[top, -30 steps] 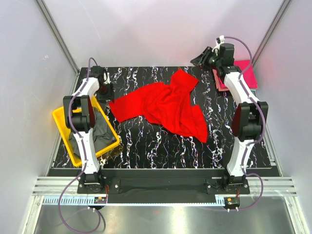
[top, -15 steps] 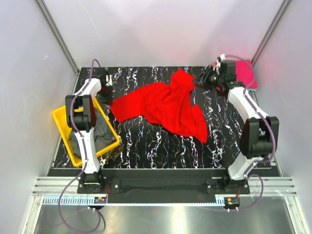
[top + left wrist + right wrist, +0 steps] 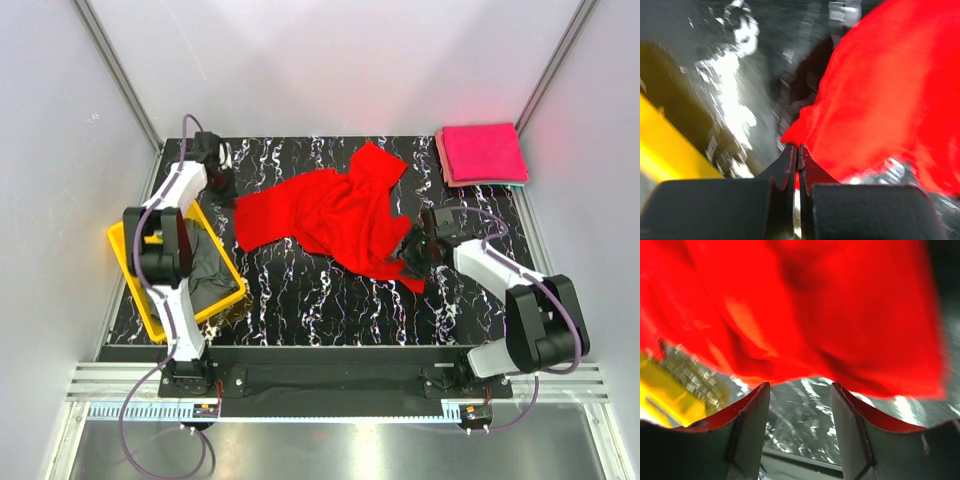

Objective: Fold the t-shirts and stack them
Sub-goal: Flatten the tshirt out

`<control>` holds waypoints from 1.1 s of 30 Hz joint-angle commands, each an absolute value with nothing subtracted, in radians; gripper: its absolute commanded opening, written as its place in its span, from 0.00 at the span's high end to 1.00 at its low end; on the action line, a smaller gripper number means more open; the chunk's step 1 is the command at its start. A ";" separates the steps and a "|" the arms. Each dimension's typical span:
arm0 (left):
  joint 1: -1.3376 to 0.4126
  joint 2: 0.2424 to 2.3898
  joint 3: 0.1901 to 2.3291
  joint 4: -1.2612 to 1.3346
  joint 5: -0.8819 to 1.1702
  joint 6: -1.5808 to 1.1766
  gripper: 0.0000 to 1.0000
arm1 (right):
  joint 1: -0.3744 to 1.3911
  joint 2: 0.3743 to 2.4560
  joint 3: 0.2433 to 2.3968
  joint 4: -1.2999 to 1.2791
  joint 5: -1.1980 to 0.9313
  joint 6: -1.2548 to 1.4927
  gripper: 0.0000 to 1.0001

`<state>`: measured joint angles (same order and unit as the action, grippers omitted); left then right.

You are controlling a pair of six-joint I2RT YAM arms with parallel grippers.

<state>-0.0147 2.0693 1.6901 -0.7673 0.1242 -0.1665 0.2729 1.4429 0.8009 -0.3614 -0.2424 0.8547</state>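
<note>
A bright red t-shirt [image 3: 335, 218] lies crumpled and spread across the middle of the black marbled table. My left gripper [image 3: 224, 178] is at the shirt's left corner. In the left wrist view its jaws [image 3: 798, 146] are pressed together, with the tip of the red cloth [image 3: 880, 90] pinched between them. My right gripper [image 3: 411, 250] hangs low at the shirt's lower right hem. Its fingers [image 3: 800, 385] stand open just short of the red cloth's edge [image 3: 815, 305], with nothing between them. A folded magenta-pink t-shirt stack [image 3: 484, 153] rests at the back right corner.
A yellow tray [image 3: 128, 252] sits over the table's left edge. It holds a dark grey t-shirt [image 3: 205, 268], and the left arm stands beside it. The table's front edge runs well behind the right gripper's fingers.
The right arm swung from the pink stack at the back right down to the red shirt's lower right hem and opened wider. The left gripper closed at the shirt's left corner.
</note>
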 commanded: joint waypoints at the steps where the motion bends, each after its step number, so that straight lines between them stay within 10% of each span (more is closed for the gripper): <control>1: -0.029 1.846 1.626 -0.686 0.230 -0.274 1.00 | 0.267 1.323 0.796 -0.452 -0.038 0.979 0.41; 21: -0.041 1.649 1.526 -0.689 0.270 -0.328 1.00 | 0.321 1.429 0.672 -0.258 -0.055 0.925 0.44; 23: -0.043 1.637 1.531 -0.689 0.276 -0.336 1.00 | 0.322 1.457 0.696 -0.245 -0.055 0.902 0.59; 24: -0.043 1.622 1.534 -0.692 0.275 -0.339 1.00 | 0.324 1.468 0.748 -0.273 -0.029 0.862 0.98; 33: -0.048 1.406 1.611 -0.730 0.275 -0.445 1.00 | 0.324 1.228 1.244 -0.819 0.379 0.698 1.00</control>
<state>-0.0425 1.5345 1.5303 -0.7395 0.2592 -0.3897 0.3168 1.3746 1.0943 -0.6563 0.1967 0.7818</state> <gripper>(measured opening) 0.012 0.022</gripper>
